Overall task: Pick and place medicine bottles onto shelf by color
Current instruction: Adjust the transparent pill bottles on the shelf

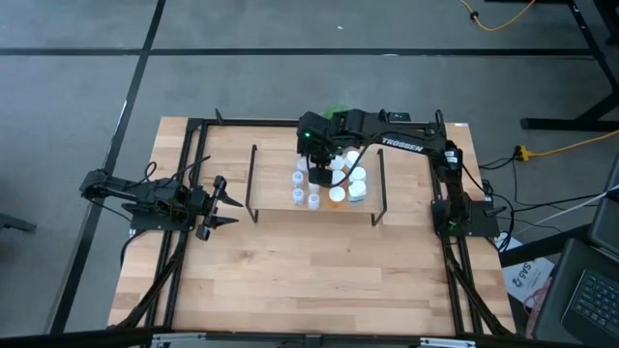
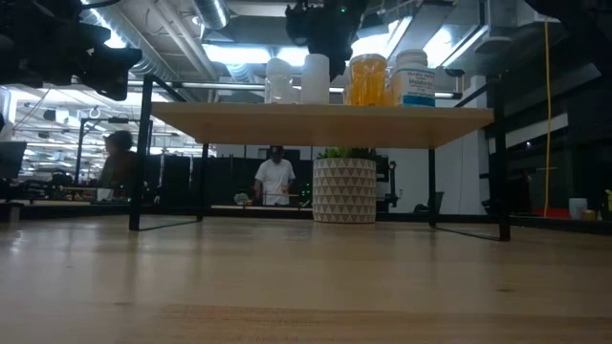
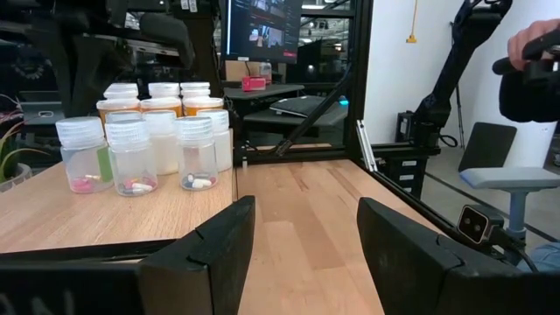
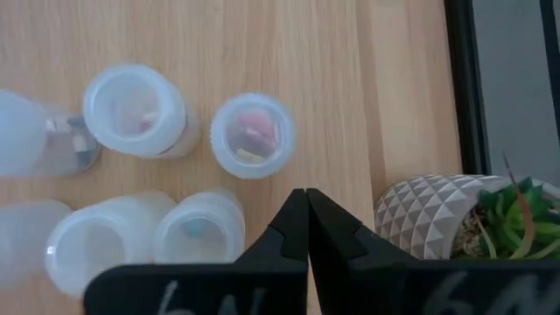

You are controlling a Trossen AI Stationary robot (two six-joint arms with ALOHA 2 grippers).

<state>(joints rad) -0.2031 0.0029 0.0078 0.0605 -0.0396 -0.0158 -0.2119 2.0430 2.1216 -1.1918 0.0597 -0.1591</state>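
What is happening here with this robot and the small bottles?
The right gripper hangs shut and empty just above the medicine bottles, which stand grouped on the shelf: clear ones, white ones and orange ones. A potted plant sits behind the shelf. The left gripper waits open, over the table to the shelf's left, holding nothing. No bottle is visible down on the tabletop, so the sorting looks almost finished.

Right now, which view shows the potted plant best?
The low view: the potted plant shows behind the shelf, the whole patterned pot and some leaves. The right wrist view catches only part of it; the high view shows a green scrap; the left wrist view shows part of it at the left edge.
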